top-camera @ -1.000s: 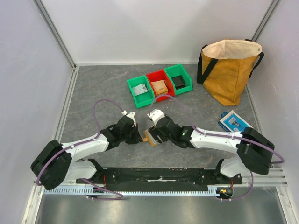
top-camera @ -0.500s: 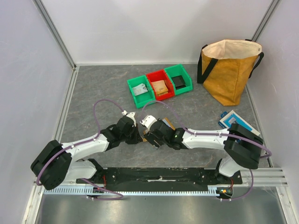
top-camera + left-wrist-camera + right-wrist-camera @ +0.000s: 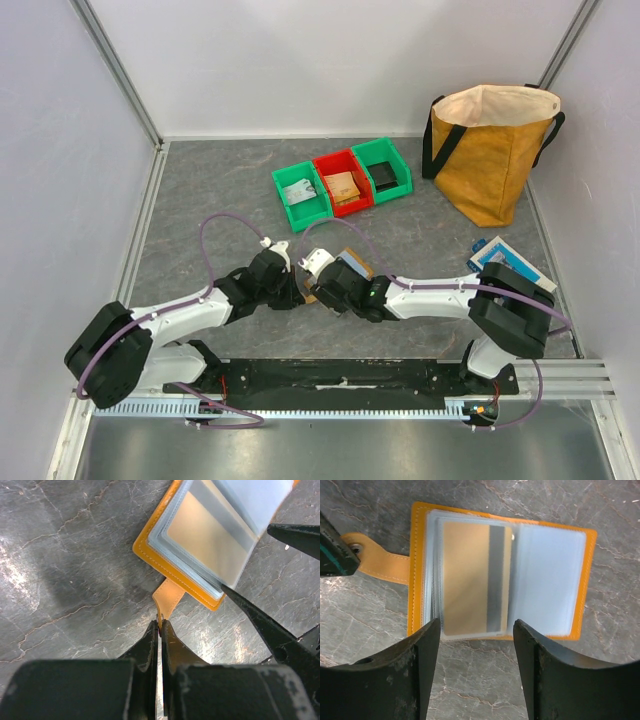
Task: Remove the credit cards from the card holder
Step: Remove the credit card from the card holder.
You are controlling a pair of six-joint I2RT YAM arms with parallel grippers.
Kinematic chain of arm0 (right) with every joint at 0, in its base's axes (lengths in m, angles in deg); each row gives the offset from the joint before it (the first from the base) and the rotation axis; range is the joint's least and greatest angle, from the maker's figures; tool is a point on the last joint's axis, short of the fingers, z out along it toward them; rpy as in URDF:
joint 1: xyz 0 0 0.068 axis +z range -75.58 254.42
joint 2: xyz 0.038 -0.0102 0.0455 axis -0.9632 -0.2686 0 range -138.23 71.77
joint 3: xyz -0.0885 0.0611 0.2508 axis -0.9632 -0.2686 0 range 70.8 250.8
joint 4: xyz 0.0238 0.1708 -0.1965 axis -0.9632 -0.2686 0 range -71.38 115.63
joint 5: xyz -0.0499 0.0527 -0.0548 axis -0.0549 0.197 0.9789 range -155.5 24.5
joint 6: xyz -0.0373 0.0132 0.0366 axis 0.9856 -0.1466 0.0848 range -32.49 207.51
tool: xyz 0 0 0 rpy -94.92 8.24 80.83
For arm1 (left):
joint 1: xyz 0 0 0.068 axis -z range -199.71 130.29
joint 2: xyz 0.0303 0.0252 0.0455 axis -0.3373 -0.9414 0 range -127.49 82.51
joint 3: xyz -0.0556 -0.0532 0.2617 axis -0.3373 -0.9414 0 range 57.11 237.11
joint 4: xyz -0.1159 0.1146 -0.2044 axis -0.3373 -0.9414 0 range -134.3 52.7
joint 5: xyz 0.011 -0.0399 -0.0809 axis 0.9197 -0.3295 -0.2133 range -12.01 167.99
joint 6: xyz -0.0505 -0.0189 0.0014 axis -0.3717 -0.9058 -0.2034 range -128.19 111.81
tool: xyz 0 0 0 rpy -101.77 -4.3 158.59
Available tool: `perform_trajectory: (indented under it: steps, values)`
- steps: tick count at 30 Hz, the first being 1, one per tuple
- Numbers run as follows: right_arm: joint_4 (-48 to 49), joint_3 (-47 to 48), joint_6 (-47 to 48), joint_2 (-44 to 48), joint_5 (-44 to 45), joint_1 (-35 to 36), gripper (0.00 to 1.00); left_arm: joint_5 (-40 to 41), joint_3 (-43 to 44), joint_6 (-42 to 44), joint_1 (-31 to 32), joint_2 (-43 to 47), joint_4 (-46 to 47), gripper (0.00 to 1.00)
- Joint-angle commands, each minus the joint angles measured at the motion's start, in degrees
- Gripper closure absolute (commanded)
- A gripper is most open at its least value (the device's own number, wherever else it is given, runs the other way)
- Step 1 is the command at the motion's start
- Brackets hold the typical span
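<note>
The card holder lies open on the table, tan-orange outside with clear sleeves inside. Its left page holds a tan card with a grey stripe. Its right page is pale blue; I cannot tell whether that is a card or a sleeve. My left gripper is shut on the holder's strap tab. My right gripper is open just above the holder's near edge, one finger on each side of the left page, holding nothing. In the top view the holder shows between both grippers.
Three bins stand at the back: green, red, green, each with items inside. A mustard bag stands at the back right. A blue-and-white box lies beside the right arm.
My right gripper has moved down over the holder. The holder now lies open, its far half showing past the right wrist. The left arm has kept its place.
</note>
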Motion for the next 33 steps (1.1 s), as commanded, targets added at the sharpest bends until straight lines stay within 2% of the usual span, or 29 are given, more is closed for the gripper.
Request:
perform_trajectory:
  steps: [1,8,11,15,21,25,29,33]
  values:
    - [1.4,0.5,-0.1,3.2,4.9,0.1,0.34,-1.6,-0.5,0.7,0.1,1.6,-0.1,0.98]
    - [1.2,1.5,0.3,6.1,8.6,-0.1,0.4,-4.2,-0.8,1.7,0.1,1.4,-0.1,0.98]
    - [1.0,2.5,0.8,5.3,10.6,-0.2,0.41,-4.8,-1.0,1.8,0.1,1.7,-0.4,0.98]
    - [0.4,3.2,-0.2,4.3,11.6,-2.4,0.47,-4.5,-1.2,1.7,0.2,3.0,-1.9,0.98]
    - [-1.7,3.4,-2.4,3.3,6.6,-9.6,0.49,-1.3,-1.9,0.5,0.0,5.9,-5.6,0.98]
    - [-5.0,4.2,-3.4,2.4,4.7,-11.0,0.49,3.0,-2.5,-1.1,-0.7,6.7,-7.2,0.98]
    - [-5.0,3.5,-4.2,5.2,1.0,-11.0,0.49,6.1,-2.7,-1.6,-2.9,6.7,-6.6,0.92]
    - [-3.7,3.3,-4.8,6.9,-5.7,-11.1,0.5,7.7,-0.7,0.5,-6.5,6.5,-6.7,0.8]
